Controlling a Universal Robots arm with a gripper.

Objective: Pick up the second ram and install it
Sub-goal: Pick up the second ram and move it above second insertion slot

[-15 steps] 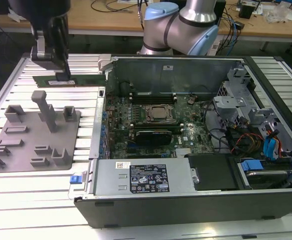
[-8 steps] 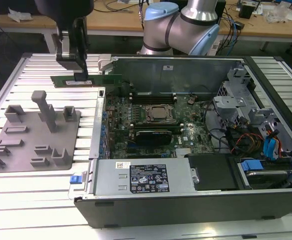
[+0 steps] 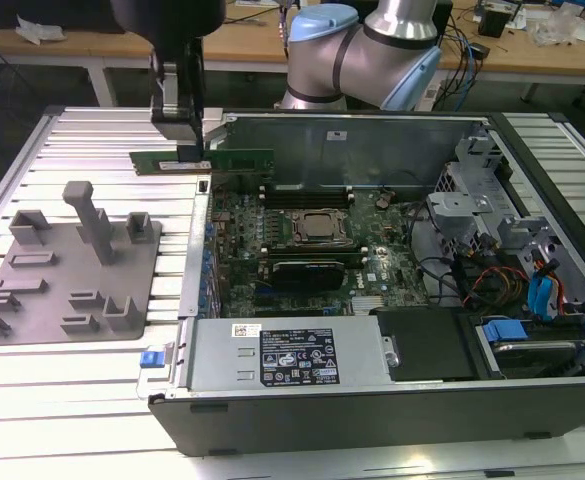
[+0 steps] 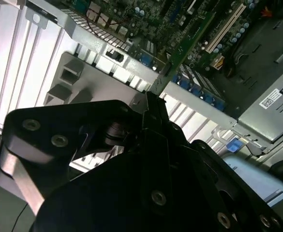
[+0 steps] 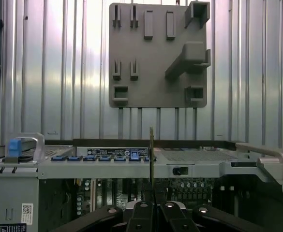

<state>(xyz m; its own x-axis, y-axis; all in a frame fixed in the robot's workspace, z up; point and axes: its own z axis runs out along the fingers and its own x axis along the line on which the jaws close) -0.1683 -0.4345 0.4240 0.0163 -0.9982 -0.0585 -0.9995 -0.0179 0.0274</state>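
Black gripper fingers are clamped on the second ram, pinching its two flat faces. In the first wrist view the stick rises edge-on from between the closed fingers as a thin line. In the exterior view the green board hangs level in the air. The grip sits a little off its middle, toward the exterior view's left.

The ram is above the open computer case's side wall, between the grey fixture on the slatted table and the motherboard. It is well clear of the black memory slots near the processor socket, so it is carried but not seated.

I judge the stick light and stiff along its length but thin, and easily cracked if twisted. The hold belongs on the flat faces near the upper edge. That keeps the contact edge free, and a central grip would resist tilting.
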